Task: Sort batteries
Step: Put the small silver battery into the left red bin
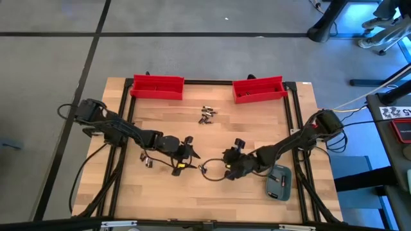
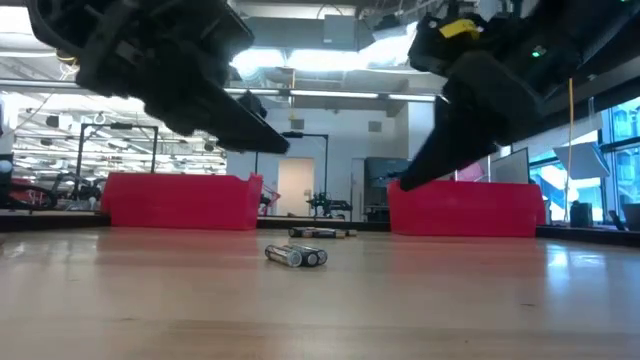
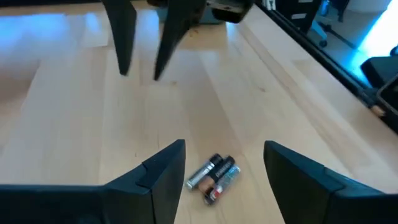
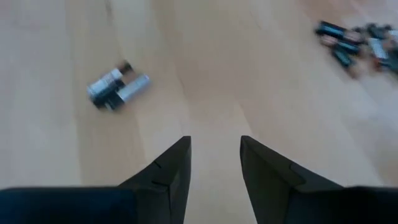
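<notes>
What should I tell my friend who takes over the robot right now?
Left gripper: open, empty, above three batteries lying loose mid-table.
Right gripper: fingers apart, empty, nearby over bare wood.
Main pile of batteries lies between the two red bins.
Done: whether any battery is in a bin cannot be seen.
Left: sort the loose three and the pile.

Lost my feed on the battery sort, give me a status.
Left gripper open over three loose batteries on the table. Right gripper open, empty, nearby. Main battery pile unsorted between red bins. Nothing blocking.
</notes>
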Controlling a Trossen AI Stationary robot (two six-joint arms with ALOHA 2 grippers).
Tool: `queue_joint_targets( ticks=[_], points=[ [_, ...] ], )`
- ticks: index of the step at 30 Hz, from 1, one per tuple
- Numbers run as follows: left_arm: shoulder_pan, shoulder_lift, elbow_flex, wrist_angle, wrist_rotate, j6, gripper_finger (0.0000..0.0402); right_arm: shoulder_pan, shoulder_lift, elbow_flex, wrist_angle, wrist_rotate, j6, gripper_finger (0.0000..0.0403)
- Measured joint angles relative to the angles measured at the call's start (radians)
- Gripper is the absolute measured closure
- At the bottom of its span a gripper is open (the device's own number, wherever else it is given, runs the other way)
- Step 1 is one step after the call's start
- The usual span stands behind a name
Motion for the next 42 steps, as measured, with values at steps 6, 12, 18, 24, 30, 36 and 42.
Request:
queue_joint_targets(
  ticks=[6,12,18,24,30,36,42],
  points=[
    [0.014,0.088,0.032,0.025,0.028,0.042,0.0194,-0.019,0.015,-0.015,0.137,-0.052,-0.059,0.0265],
    [0.007,0.135,0.036,0.003,0.110,0.098,0.0194,-0.019,0.016,-0.016,0.132,-0.051,-0.069,0.0265],
    [0.011,0.189,0.036,0.013,0.108,0.123,0.0194,-0.019,0.016,-0.016,0.133,-0.044,-0.069,0.0265],
    [0.009,0.240,0.036,0.042,0.097,0.124,0.0194,-0.019,0.016,-0.016,0.133,-0.032,-0.069,0.0265],
    [0.010,0.240,0.036,0.040,0.069,0.129,0.0194,-0.019,0.016,-0.016,0.133,-0.031,-0.069,0.0265],
    [0.006,0.239,0.036,0.024,0.068,0.140,0.0195,-0.019,0.016,-0.016,0.133,-0.025,-0.069,0.0265],
    [0.001,0.238,0.036,-0.001,0.056,0.120,0.0241,-0.019,0.016,-0.016,0.133,-0.025,-0.069,0.0265]
  ],
)
